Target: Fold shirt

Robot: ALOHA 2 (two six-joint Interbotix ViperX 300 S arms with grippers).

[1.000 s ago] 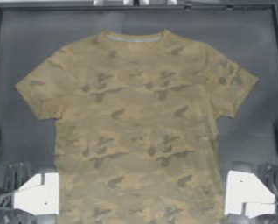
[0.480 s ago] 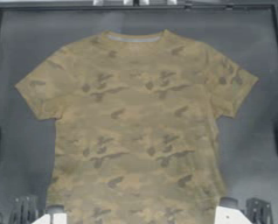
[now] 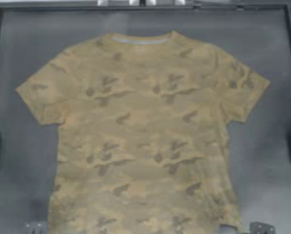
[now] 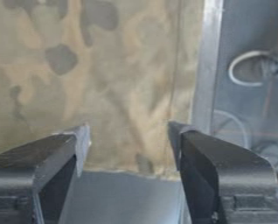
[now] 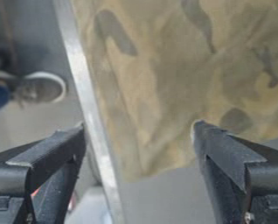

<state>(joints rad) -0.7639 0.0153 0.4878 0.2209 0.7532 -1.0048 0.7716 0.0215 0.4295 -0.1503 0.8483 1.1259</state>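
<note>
Lying flat mid-table, the shirt (image 3: 145, 137) is camo tan, collar away from arms, 2 sleeves spread. Left gripper (image 4: 128, 144) & right gripper (image 5: 138, 142) hover w/ jaws apart at hem corners.

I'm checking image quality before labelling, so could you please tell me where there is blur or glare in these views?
Top view: the shirt looks soft, its pattern smeared. Left wrist view: the left gripper and cloth are fairly clear; the table edge shines pale. Right wrist view: right gripper clear, background beyond the edge blurred.
</note>
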